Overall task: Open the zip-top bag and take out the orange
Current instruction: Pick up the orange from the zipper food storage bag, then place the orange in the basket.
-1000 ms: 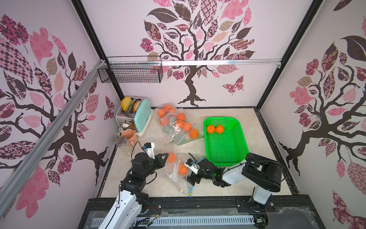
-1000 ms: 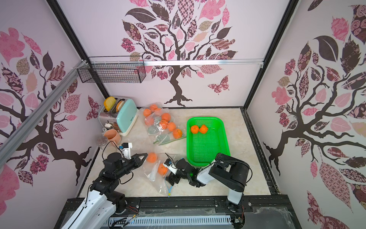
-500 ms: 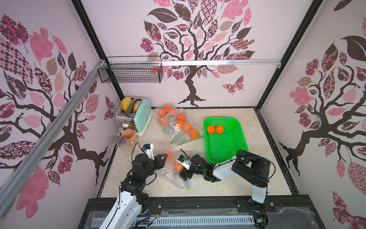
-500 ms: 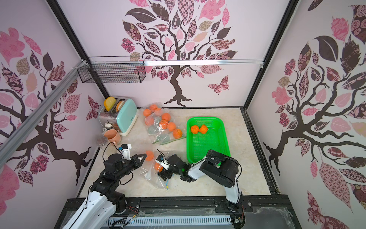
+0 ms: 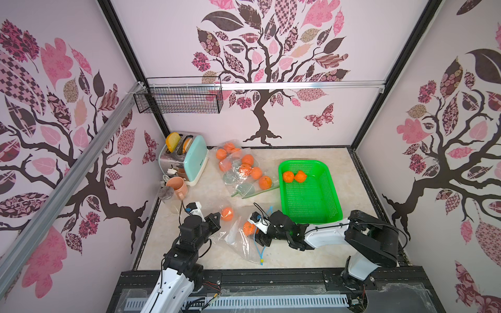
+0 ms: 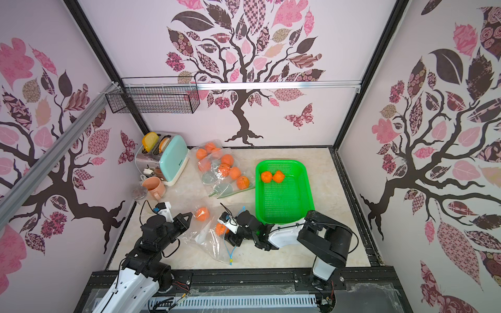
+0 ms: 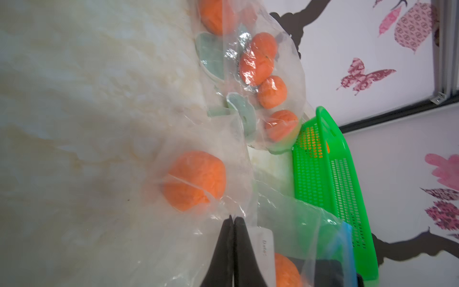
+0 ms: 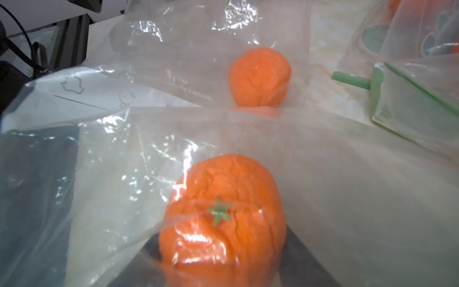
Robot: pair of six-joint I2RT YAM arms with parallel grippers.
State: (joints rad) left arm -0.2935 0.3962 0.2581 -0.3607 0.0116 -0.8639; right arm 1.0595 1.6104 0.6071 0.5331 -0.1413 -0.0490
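The left gripper (image 7: 233, 223) had its fingers pressed together, pinching an edge of the clear bag (image 5: 244, 249). This bag lay crumpled near the front edge of the table (image 5: 298, 252), a little left of the middle. The orange (image 8: 223, 218) was inside the bag. The right gripper (image 5: 256, 231) reached into the bag, and its dark fingers (image 8: 305, 253) lay against both sides of the orange. Loose plastic folded over the fruit and over the fingers. The bag's blue zip strip (image 5: 260, 252) hung toward the front edge.

A second orange (image 5: 227, 213) lay just beside the left gripper, also under clear plastic. Whether this plastic belonged to the same bag could not be told. A heap of bags (image 5: 244, 168) with more oranges stood between there and the back edge. A green basket (image 5: 309, 200) stood right of the middle, close behind the right arm, with two oranges (image 5: 288, 176) at its far end. In the back left corner stood a toaster (image 5: 193, 160), and in front of it a pink mug (image 5: 177, 187).

The table had a pale marble pattern. The walls were light pink with tree and leaf stickers, and a black wire rack (image 5: 180, 99) hung on the back wall.
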